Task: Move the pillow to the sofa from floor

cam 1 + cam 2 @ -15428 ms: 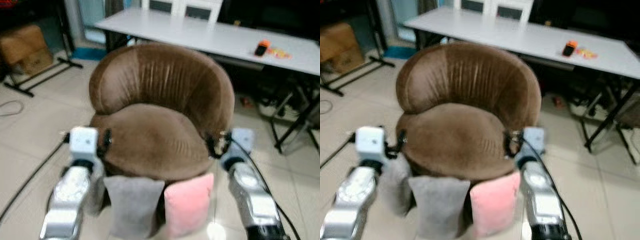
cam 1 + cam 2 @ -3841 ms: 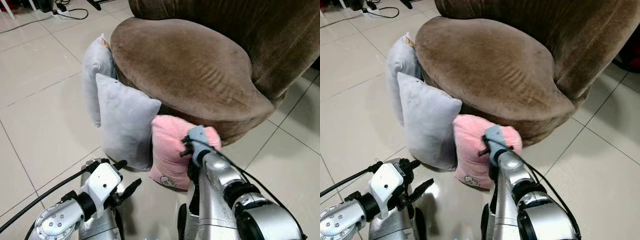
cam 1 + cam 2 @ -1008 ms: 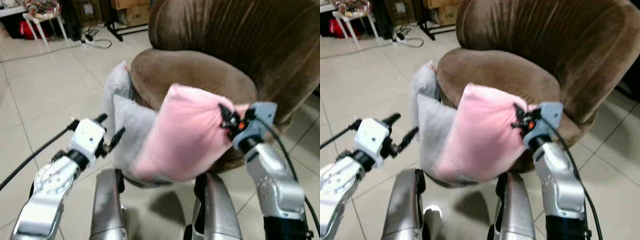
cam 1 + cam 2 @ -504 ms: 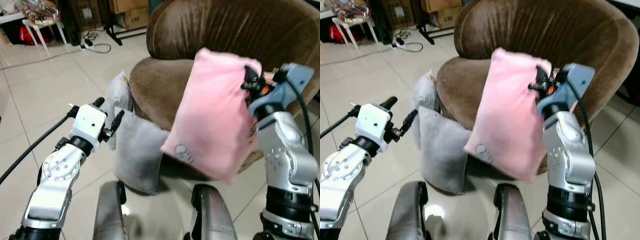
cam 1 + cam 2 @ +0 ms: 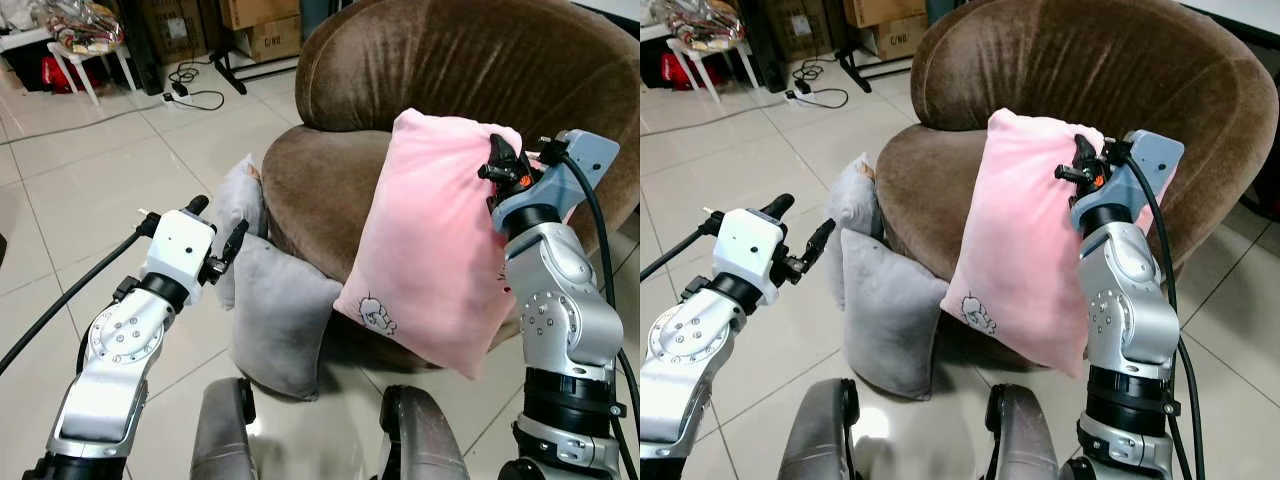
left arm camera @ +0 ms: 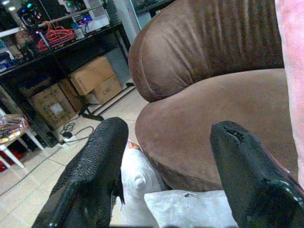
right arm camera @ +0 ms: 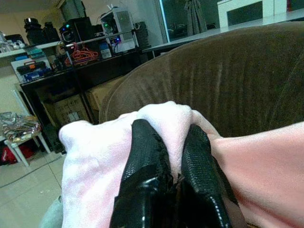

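**A:** ok where's the pink pillow (image 5: pixel 435 250) rn?

**B:** up off the floor, hanging in front of the brown sofa (image 5: pixel 460 90), lower corner dangling past the seat edge. right gripper (image 7: pixel 166 156) has both black fingers pinched tight on a bunched fold at the top corner. wrist cam shows fabric squeezed up btwn them.

**A:** any logo or text on it?

**B:** small cartoon print (image 5: pixel 372 312) near the bottom edge, dark outline, too tiny to read any writing tbh.

**A:** left arm?

**B:** left gripper (image 6: pixel 164 166) is off to the left side, fingers spread wide, nothing in them, pointing twd the sofa seat. two grey pillows (image 5: pixel 280 310) are on the tile floor (image 5: pixel 80 200) leaning against the sofa base, one behind the other. cardboard boxes (image 6: pixel 80 85) under a black table in the bg have labels, but illegible.
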`<state>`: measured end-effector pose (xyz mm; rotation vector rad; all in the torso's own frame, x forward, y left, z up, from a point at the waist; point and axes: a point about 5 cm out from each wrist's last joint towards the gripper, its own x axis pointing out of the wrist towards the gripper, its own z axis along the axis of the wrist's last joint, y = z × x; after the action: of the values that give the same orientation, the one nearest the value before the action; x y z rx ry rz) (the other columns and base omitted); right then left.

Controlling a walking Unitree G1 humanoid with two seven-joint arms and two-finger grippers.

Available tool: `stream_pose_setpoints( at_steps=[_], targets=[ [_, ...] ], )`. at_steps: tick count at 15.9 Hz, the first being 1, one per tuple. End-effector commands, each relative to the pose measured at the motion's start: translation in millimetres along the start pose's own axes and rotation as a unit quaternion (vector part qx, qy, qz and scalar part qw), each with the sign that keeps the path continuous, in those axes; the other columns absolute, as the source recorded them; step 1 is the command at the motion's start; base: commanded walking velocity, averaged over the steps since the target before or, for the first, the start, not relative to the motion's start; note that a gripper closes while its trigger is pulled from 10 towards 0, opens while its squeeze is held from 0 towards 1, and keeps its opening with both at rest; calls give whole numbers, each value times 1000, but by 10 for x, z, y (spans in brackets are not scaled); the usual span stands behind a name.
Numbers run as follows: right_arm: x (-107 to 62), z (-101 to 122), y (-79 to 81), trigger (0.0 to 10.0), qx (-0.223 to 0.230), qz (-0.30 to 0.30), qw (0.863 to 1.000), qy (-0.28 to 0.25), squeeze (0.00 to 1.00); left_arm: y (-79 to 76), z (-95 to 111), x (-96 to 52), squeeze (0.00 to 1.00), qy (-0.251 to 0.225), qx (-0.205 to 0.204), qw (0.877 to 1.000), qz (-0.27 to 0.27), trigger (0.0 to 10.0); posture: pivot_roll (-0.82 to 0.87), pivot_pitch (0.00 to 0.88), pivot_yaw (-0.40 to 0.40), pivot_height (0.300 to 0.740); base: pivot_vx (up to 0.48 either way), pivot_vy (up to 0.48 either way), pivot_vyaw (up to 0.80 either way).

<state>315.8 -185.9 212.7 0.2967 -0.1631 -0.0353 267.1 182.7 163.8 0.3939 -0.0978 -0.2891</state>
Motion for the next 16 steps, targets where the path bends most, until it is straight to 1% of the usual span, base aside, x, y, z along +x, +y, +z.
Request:
stream_pose_setpoints(
  at_steps=[1,12,13,14,16],
  targets=[
    [15,138,20,10000,1,3,999,-35,0,-7,13,-3,0,0,5,1000,0,10000,29,0,-35,586,0,0,0],
    [15,138,20,10000,1,3,999,-35,0,-7,13,-3,0,0,5,1000,0,10000,29,0,-35,586,0,0,0],
    [-28,119,-22,10000,1,-16,999,-32,0,-30,-17,7,0,7,0,1000,19,10000,12,0,-5,596,0,0,0],
    [-89,116,-67,10000,1,-32,999,-31,0,-35,-33,13,0,11,-2,999,43,10000,12,0,-5,606,0,0,0],
    [-75,156,-26,10000,5,-27,999,-37,0,-8,-22,25,0,9,0,999,52,10000,16,0,-9,631,0,0,0]
  ],
)
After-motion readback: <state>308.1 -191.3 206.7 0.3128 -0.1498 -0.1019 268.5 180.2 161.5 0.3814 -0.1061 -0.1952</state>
